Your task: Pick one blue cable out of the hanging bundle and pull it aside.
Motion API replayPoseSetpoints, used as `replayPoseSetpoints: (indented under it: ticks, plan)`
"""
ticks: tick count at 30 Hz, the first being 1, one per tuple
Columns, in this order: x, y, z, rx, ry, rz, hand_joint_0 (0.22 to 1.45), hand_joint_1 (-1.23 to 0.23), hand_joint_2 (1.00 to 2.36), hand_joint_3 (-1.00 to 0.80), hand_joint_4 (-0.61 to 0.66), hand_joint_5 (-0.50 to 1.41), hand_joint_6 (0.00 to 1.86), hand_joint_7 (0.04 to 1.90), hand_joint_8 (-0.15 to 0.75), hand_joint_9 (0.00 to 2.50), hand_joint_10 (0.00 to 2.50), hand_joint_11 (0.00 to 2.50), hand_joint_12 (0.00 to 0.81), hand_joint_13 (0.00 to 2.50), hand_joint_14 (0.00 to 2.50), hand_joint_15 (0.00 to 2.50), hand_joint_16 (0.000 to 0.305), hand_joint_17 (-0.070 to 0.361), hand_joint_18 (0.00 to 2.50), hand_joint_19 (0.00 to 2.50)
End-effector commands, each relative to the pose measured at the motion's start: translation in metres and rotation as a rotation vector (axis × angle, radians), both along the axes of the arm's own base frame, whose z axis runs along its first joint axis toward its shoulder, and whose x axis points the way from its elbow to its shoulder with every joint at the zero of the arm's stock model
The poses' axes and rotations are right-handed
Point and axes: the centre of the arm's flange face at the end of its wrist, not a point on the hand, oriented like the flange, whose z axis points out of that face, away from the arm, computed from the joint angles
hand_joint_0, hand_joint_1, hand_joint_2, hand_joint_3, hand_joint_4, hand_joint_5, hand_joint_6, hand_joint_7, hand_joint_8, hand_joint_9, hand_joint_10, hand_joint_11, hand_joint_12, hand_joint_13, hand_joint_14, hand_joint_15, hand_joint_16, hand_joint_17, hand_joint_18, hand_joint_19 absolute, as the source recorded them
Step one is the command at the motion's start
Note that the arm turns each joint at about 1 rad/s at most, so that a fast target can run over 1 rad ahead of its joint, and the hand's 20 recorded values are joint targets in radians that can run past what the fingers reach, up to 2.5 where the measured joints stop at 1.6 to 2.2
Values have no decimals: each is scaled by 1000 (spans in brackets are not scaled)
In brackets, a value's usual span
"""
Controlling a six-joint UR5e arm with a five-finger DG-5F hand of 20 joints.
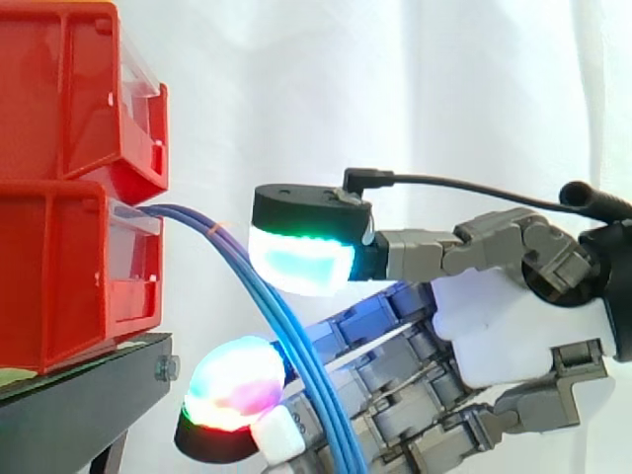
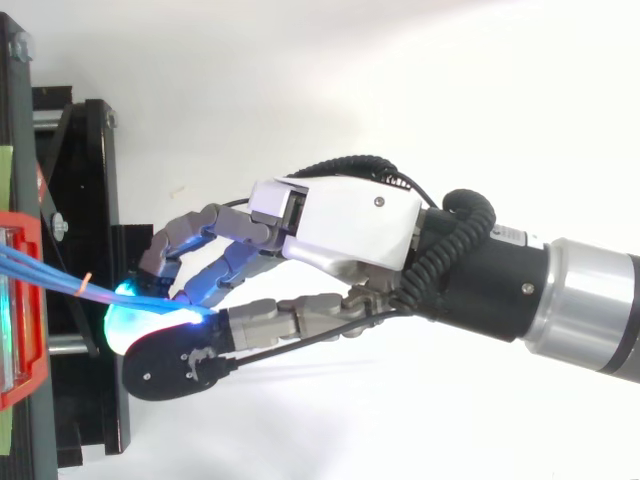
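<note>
The hand (image 2: pixel 340 225) has a glossy white palm shell with a small screw, and fingers (image 2: pixel 200 228) built of grey block links. Its thick pads (image 1: pixel 296 265) sit in black housings and glow cyan, green and magenta. The arm (image 2: pixel 590 310) is brushed silver behind a black wrist.
</note>
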Motion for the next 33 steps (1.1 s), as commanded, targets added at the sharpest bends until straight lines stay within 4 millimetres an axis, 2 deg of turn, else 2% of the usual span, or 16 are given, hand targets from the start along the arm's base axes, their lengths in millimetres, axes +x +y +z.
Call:
replayPoseSetpoints:
  ticks: [1, 11, 18, 22, 33]
  plan:
    - [0, -2, 8, -9, 3, -1, 571, -606, 1010, -382, 172, -183, 866, 718, 252, 770, 14, 439, 259, 749, 16, 390, 45, 102, 530, 354]
    - [5, -6, 40, -29, 6, -1, 578, -596, 1011, -372, 163, -179, 862, 737, 252, 785, 14, 441, 259, 751, 17, 381, 45, 102, 535, 355]
    - [7, -10, 44, -28, -4, 0, 579, -601, 1013, -336, 154, -180, 876, 739, 256, 785, 16, 445, 259, 750, 17, 388, 45, 102, 535, 358]
    - [10, -11, 55, -48, -14, 18, 585, -623, 1016, -289, 140, -184, 889, 756, 249, 768, 15, 454, 259, 752, 17, 402, 45, 102, 535, 365]
    - [11, -16, 55, -50, -15, 14, 599, -674, 1019, -227, 114, -192, 942, 680, 247, 781, 16, 532, 260, 755, 19, 418, 45, 102, 543, 372]
